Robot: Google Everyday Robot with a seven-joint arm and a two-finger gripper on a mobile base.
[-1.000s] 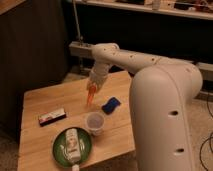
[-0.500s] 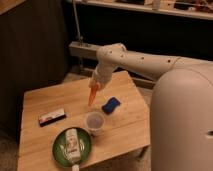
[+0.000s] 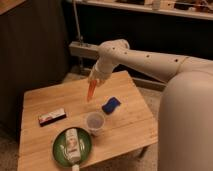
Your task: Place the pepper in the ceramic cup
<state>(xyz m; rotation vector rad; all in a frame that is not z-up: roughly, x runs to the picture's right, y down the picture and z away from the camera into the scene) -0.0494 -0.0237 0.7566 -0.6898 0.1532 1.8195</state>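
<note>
Pincer [image 3: 95, 80]: you find it hanging over the middle of the table [image 3: 45, 145], closed around the top end of the pepper [image 3: 90, 92], at the end of the white arm [image 3: 145, 60] reaching in from your right.

Pepper: orange, tapered, held nearly upright with its point down, clear of the table surface, above and slightly behind the ceramic cup [image 3: 94, 122].

Ceramic cup: small, pale, round, upright near the front of the table, not touched by the pepper.

Blue block [image 3: 111, 105]: lies just behind and to the right of the cup, apart from it.

Green plate [image 3: 59, 150]: front left of the table, just beside the cup, with a white bottle [image 3: 73, 145] lying on it.

Flat packet [image 3: 52, 117]: you see it on the left part of the table, well apart from the pincer.
</note>
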